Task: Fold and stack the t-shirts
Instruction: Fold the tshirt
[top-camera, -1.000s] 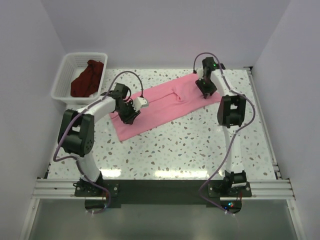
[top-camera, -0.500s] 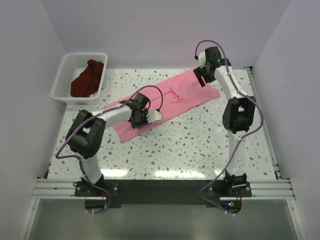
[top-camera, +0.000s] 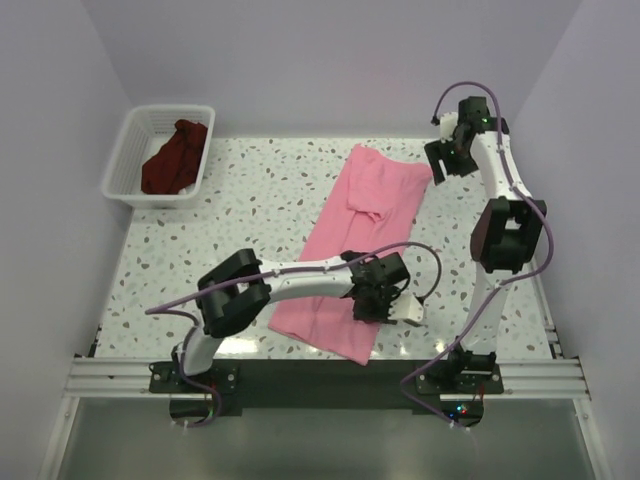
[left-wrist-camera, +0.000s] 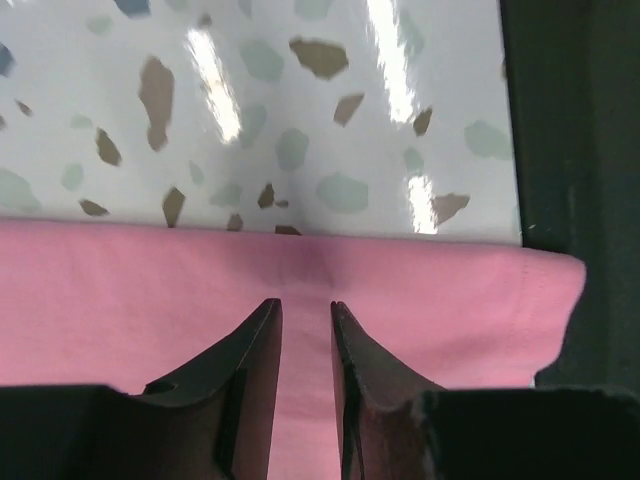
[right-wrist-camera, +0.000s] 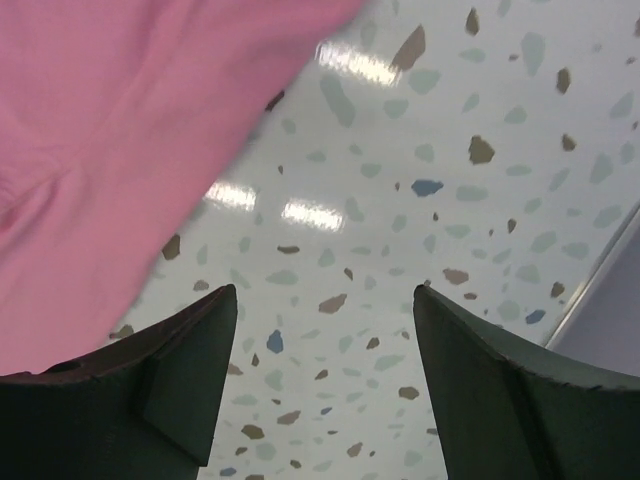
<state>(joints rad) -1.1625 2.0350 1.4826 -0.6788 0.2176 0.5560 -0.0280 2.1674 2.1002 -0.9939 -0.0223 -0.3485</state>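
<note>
The light pink t-shirt (top-camera: 350, 240) lies flat in a long diagonal strip from the far middle of the table to the near edge. My left gripper (top-camera: 372, 308) is low over its near end. In the left wrist view the gripper (left-wrist-camera: 306, 305) is nearly closed, with the pink cloth (left-wrist-camera: 150, 290) flat beneath its fingers. My right gripper (top-camera: 437, 168) is open and empty just right of the shirt's far corner. In the right wrist view this gripper (right-wrist-camera: 325, 290) hangs over bare table, with the shirt (right-wrist-camera: 120, 100) at upper left. The dark maroon t-shirt (top-camera: 175, 160) lies crumpled in the basket.
The white lattice basket (top-camera: 128, 130) stands at the far left corner. The table's dark front rail (left-wrist-camera: 580, 150) runs close beside the shirt's near hem. White walls close in the table on three sides.
My left gripper has dragged the shirt's near end from the left middle toward the front centre, swinging the shirt into a steeper diagonal. My right gripper has moved right, off the shirt.
</note>
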